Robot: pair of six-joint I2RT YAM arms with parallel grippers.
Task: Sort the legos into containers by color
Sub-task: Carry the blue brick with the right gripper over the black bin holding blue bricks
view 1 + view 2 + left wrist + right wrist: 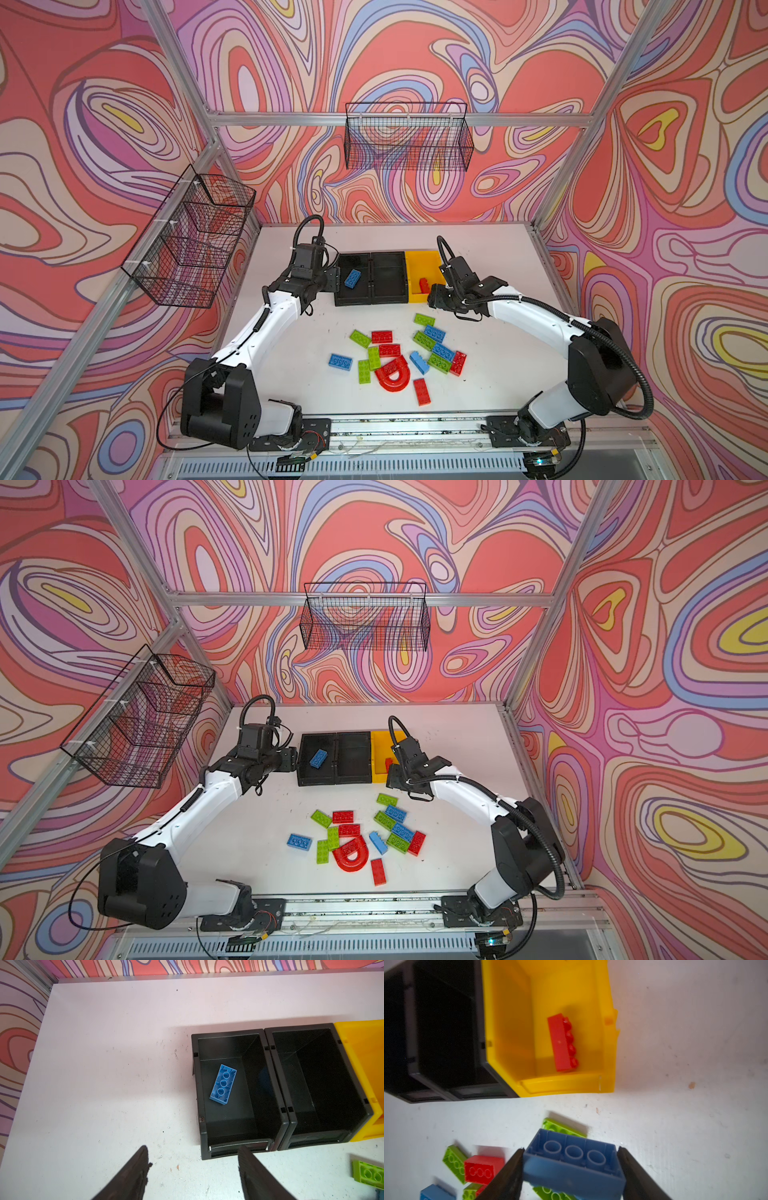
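My right gripper (pixel 571 1149) pinched a blue brick (pixel 574 1169) endwise.
Left gripper (pixel 193 1148) gaped empty; high carry to the black bin (pixel 352 300), left of centre, seemed wise.

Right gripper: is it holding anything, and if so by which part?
The right gripper holds a blue brick by its two short ends, one jaw against each.
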